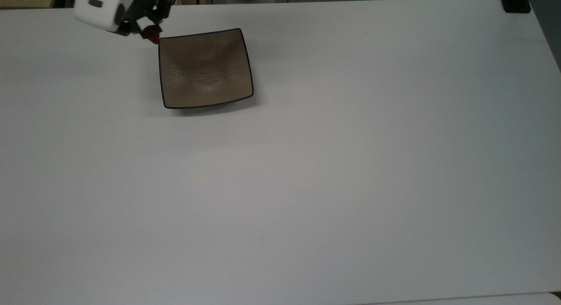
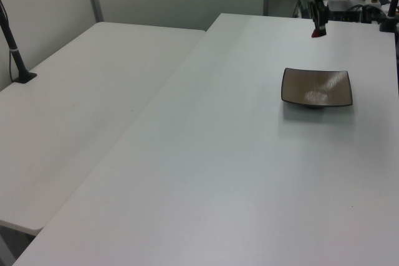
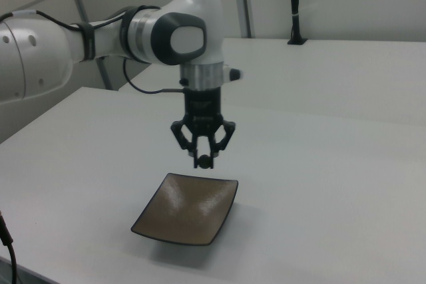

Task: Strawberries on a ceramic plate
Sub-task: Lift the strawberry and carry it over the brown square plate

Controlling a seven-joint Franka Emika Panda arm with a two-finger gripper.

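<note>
While the white arm reaches in pointing straight down, your end effector (image 3: pixel 204 157) pinches the small dark-red strawberry (image 1: pixel 152 34) between its fingers. It hangs above the far edge of the square glossy tan-brown ceramic plate (image 3: pixel 186 217) on the white desk (image 1: pixel 350 164).

The arm (image 1: pixel 98 7) is cut off by the top view's upper edge; the jaws hide the strawberry's (image 3: pixel 204 161) top.

The strawberry (image 1: pixel 152 33) hangs in the pincer (image 1: pixel 150 31) above the ceramic plate's (image 1: pixel 206 68) corner.

White table (image 1: pixel 307 186), square tan-brown ceramic plate (image 1: pixel 206 68) resting flat on it, small black mount (image 1: pixel 516 3) at a corner well apart from the plate
</note>
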